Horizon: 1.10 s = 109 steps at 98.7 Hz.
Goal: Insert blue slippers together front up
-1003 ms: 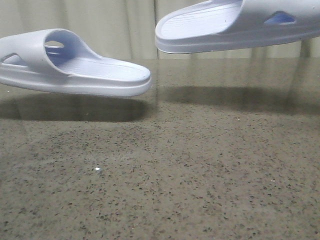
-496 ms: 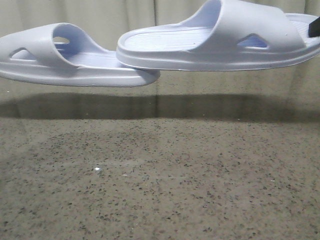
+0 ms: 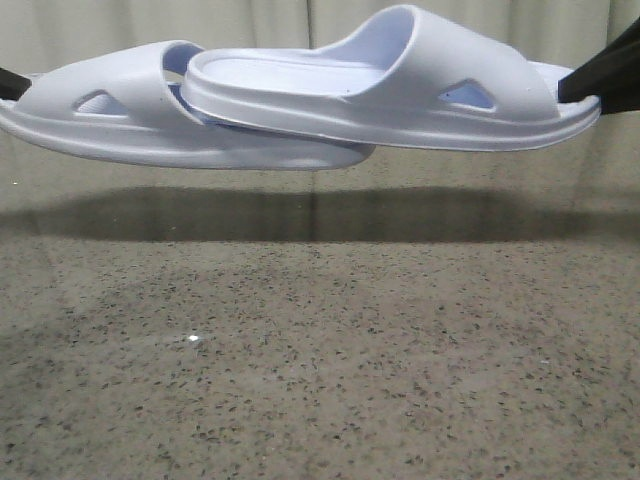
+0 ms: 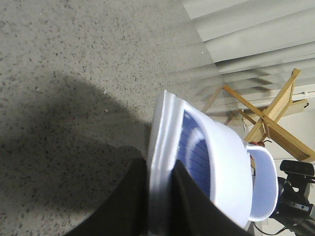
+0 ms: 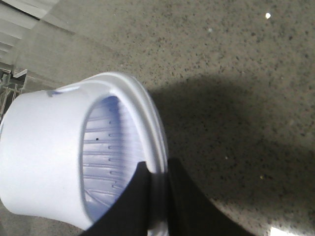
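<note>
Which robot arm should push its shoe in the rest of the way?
Probably the right. Its gripper holds the upper pale lavender-blue foam slide sandal, whose heel is already at the strap mouth of the lower matching sandal. The left gripper only needs to hold steady.

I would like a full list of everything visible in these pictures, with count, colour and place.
Slippers: 2, pale lavender-blue, held in the air above the table; left slipper, right slipper, its heel overlapping the left one.
Table: 1, speckled grey-brown stone, below the slippers.
Curtain: 1, beige, behind the table.
Wooden frame: 1, light brown, in the background.
Left gripper: 1, black, jaws clamping the left slipper's toe end.
Right gripper: 1, black, jaws clamping the right slipper's toe end.
</note>
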Available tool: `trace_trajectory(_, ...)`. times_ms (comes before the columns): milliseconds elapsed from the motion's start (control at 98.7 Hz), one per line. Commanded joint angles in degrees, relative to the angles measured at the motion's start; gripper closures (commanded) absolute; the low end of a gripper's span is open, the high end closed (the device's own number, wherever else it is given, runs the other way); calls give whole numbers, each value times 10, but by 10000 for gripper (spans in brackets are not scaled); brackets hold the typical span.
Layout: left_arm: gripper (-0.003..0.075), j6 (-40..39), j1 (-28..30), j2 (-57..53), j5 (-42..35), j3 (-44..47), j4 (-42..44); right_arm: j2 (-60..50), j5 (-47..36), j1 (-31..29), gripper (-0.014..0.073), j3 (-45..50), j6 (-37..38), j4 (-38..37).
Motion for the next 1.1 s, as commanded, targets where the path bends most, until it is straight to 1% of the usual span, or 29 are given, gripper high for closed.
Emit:
trace_trajectory(0, 705, 3, -6, -15, 61, -11, -51, -3, 31, -3, 700, -37, -11, 38)
trace_trajectory(91, 705, 3, -6, -15, 61, -11, -59, 11, 49, 5, 700, -55, -11, 35)
trace_trajectory(213, 705, 3, -10, -15, 61, -11, -60, 38, 52, 25, 700, -72, -11, 35)
trace_trajectory(446, 705, 17, -49, -15, 61, -11, -76, 89, 54, 85, 700, -110, -11, 37)
trace_trajectory(557, 705, 19, -55, -15, 61, -11, -86, 96, 21, 112, 700, -124, -11, 43)
trace_trajectory(780, 705, 24, -64, -14, 61, -11, -90, 122, 26, 161, 700, -154, -11, 48)
trace_trajectory(912, 705, 24, -64, -14, 61, -11, -89, 135, 27, 175, 700, -166, -11, 48)
trace_trajectory(1094, 705, 25, -64, -14, 61, -11, -89, 135, 37, 174, 689, -166, -12, 40)
